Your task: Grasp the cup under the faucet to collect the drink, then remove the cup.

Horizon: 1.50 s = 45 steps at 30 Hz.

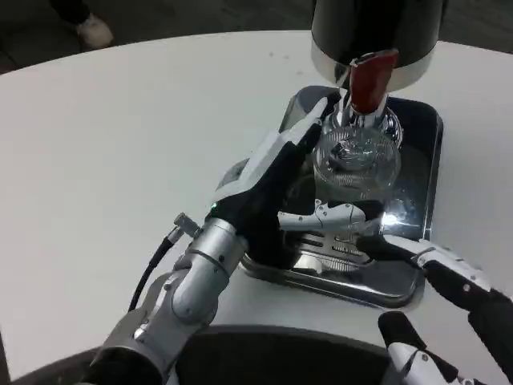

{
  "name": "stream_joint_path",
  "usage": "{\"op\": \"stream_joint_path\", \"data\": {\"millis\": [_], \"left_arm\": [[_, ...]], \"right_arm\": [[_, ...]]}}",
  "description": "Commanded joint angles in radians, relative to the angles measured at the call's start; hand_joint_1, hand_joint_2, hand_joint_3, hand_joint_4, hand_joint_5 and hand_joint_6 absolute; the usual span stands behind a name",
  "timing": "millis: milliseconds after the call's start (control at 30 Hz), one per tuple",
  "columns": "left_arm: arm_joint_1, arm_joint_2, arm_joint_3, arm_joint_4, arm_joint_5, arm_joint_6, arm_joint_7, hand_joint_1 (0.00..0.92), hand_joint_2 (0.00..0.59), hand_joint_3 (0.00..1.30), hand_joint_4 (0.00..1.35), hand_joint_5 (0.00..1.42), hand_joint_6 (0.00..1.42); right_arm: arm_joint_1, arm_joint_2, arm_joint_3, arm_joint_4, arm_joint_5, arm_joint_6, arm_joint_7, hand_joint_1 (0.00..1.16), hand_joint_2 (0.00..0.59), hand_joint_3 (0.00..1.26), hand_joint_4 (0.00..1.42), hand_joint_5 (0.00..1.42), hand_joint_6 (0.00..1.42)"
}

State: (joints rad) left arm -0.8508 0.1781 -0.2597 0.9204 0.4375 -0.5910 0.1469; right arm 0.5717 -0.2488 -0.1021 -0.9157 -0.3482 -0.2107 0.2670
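A clear glass cup (357, 157) stands on a shiny metal tray (417, 128), directly under the red-handled faucet (370, 80) of a black and silver dispenser (377, 32). My left hand (268, 172) reaches in from the lower left and is open around the cup. Its fingers (314, 120) lie along the cup's left side and its thumb (333, 215) crosses in front of the cup. My right hand (449, 277) hovers over the tray's front right corner with its fingers apart, holding nothing. I cannot tell whether there is liquid in the cup.
The white round table (120, 160) spreads wide to the left of the tray. Its front edge curves just below my arms. Someone's shoe (94, 30) shows on the dark floor at the top left.
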Motion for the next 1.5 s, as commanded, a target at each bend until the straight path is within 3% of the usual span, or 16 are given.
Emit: {"op": "stream_joint_path", "data": {"millis": [33, 233, 467, 833, 933, 1133, 1333, 1500], "left_arm": [[0.004, 0.004, -0.001, 0.014, -0.011, -0.020, -0.020, 0.431, 0.037, 0.00, 0.00, 0.04, 0.04], [0.030, 0.009, 0.018, -0.023, -0.033, -0.012, -0.015, 0.244, 0.005, 0.00, 0.00, 0.06, 0.07], [0.093, 0.031, 0.035, -0.120, -0.047, 0.018, -0.017, 0.195, 0.004, 0.00, 0.00, 0.07, 0.09], [0.257, 0.053, 0.110, -0.396, -0.123, 0.106, -0.083, 0.101, 0.006, 0.00, 0.01, 0.13, 0.15], [0.310, 0.038, 0.160, -0.503, -0.219, 0.123, -0.117, 0.040, 0.031, 0.12, 0.13, 0.23, 0.24], [0.352, 0.036, 0.207, -0.730, -0.392, 0.246, -0.249, 0.000, 0.041, 0.28, 0.28, 0.34, 0.33], [0.360, 0.035, 0.238, -0.934, -0.506, 0.405, -0.318, 0.000, 0.040, 0.31, 0.32, 0.38, 0.35], [0.332, 0.031, 0.251, -0.995, -0.565, 0.494, -0.360, 0.000, 0.041, 0.31, 0.30, 0.38, 0.35]], "right_arm": [[0.005, 0.003, 0.002, -0.001, 0.006, 0.000, -0.004, 0.41, 0.503, 0.25, 0.23, 0.13, 0.08], [0.005, 0.003, 0.000, 0.000, 0.008, -0.001, -0.006, 0.41, 0.503, 0.25, 0.23, 0.14, 0.08], [0.001, 0.004, -0.001, 0.005, 0.009, -0.001, -0.007, 0.40, 0.503, 0.26, 0.23, 0.14, 0.08], [-0.007, 0.007, 0.015, 0.013, -0.001, 0.002, -0.009, 0.40, 0.503, 0.26, 0.23, 0.14, 0.08], [-0.009, 0.006, 0.015, 0.015, -0.002, 0.005, -0.008, 0.40, 0.503, 0.26, 0.23, 0.14, 0.08], [-0.012, 0.006, 0.015, 0.019, -0.004, 0.006, -0.009, 0.40, 0.503, 0.26, 0.23, 0.14, 0.08], [-0.012, 0.008, 0.016, 0.021, -0.007, 0.009, -0.011, 0.40, 0.503, 0.26, 0.23, 0.14, 0.08], [-0.010, 0.007, 0.016, 0.019, -0.006, 0.009, -0.011, 0.40, 0.503, 0.26, 0.23, 0.14, 0.08]]}}
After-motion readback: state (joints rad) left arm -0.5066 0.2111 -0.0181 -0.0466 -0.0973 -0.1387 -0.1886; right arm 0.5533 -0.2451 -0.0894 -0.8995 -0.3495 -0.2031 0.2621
